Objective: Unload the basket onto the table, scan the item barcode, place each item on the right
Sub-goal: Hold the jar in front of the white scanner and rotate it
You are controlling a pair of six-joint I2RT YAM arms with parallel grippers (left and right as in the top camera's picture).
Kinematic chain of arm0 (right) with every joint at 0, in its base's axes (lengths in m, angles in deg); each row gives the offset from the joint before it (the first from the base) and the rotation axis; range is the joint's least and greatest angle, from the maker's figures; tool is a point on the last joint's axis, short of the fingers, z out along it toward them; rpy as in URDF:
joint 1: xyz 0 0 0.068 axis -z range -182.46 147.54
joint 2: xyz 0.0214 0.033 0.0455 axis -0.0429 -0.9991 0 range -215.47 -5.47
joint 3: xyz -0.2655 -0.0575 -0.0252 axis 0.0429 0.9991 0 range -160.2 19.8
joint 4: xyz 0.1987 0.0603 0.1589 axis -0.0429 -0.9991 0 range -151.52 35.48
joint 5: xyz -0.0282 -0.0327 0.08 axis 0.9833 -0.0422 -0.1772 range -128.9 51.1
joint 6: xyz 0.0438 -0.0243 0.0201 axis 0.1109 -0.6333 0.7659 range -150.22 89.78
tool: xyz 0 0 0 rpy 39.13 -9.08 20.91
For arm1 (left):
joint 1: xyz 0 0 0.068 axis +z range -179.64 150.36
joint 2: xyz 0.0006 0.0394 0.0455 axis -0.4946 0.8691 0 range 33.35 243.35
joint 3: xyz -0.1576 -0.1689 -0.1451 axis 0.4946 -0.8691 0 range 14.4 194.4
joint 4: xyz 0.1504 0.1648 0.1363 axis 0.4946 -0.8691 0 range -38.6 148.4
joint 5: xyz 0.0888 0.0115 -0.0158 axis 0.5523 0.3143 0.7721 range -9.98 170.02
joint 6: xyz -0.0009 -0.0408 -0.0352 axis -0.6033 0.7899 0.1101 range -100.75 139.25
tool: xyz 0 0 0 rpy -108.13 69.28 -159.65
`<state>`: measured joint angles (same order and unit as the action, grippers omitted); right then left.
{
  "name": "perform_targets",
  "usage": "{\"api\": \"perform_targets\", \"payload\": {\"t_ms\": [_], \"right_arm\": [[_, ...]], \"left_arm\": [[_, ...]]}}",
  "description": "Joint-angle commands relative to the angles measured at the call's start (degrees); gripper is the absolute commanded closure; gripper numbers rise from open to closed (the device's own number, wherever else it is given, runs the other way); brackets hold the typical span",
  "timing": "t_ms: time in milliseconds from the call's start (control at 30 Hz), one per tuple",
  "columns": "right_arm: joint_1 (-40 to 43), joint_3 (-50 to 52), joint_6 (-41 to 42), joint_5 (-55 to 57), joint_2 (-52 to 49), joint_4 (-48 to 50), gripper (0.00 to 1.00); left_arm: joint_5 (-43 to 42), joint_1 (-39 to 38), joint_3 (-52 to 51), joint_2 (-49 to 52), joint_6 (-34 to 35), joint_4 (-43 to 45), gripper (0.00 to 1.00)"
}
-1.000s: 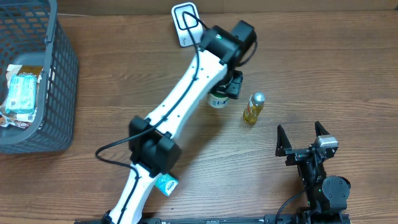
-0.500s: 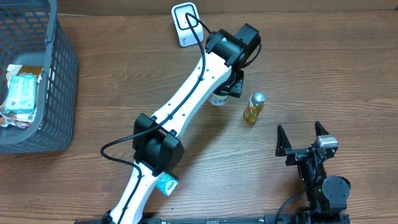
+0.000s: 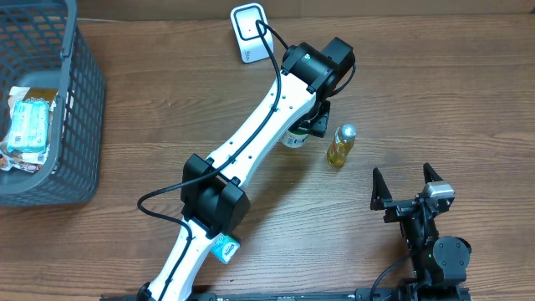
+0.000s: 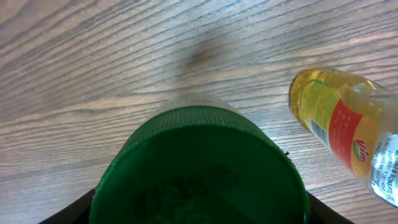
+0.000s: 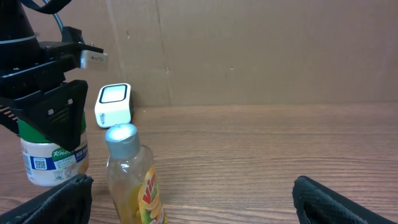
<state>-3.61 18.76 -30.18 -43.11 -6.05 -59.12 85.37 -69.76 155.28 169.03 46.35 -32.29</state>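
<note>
At mid-table, the item: a white jar (image 3: 293, 139) with a green lid (image 4: 199, 168) is held upright in the air under the end of the left arm; the right wrist view shows a printed label and a small square code on its side.
Jar, position: just beside a bottle, on the basket side of it, with a small gap between them; well below the scanner in the overhead view. Its base does not touch the wood.
Left gripper (image 3: 305, 125): comes down from above and pinches the jar at its lid, a black finger on either side.
Left wrist view: the green lid fills the lower middle, with wood grain beyond it.
Bottle (image 3: 339, 145): upright, yellow liquid, silver cap, red and yellow label; nothing touches it.
Scanner (image 3: 247, 32): a small white box with a dark-edged window, at the far edge of the table (image 3: 451, 92), against a brown cardboard wall (image 5: 249, 50).
Right gripper (image 3: 407, 188): low at the near edge, well apart from jar and bottle, its fingers spread wide with nothing between them.
Basket (image 3: 79, 109): grey mesh, at the far left edge, with a few packets (image 3: 29, 121) lying inside.
</note>
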Motion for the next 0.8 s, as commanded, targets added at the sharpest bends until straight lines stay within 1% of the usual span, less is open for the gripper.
{"api": "perform_targets", "payload": {"t_ms": [0,167,300,400,500,667,767], "right_arm": [[0.26,0.59,0.11,0.24,0.42,0.17,0.00],[0.26,0.59,0.11,0.24,0.42,0.17,0.00],[0.26,0.59,0.11,0.24,0.42,0.17,0.00],[0.26,0.59,0.11,0.24,0.42,0.17,0.00],[0.26,0.59,0.11,0.24,0.42,0.17,0.00],[0.26,0.59,0.11,0.24,0.42,0.17,0.00],[0.26,0.59,0.11,0.24,0.42,0.17,0.00]], "left_arm": [[1.42,-0.42,0.59,-0.72,-0.96,0.42,0.41],[2.29,0.20,0.59,-0.79,-0.94,1.18,0.41],[1.11,1.25,0.59,-0.79,-0.94,1.29,0.41],[-1.55,2.64,0.61,-0.87,-1.07,1.88,0.41],[-6.21,4.02,0.61,-0.87,-2.78,2.49,0.41],[-5.14,4.39,0.61,-0.87,-3.13,2.80,0.43],[-4.02,3.37,0.61,-1.46,-3.80,2.12,0.44]]}}
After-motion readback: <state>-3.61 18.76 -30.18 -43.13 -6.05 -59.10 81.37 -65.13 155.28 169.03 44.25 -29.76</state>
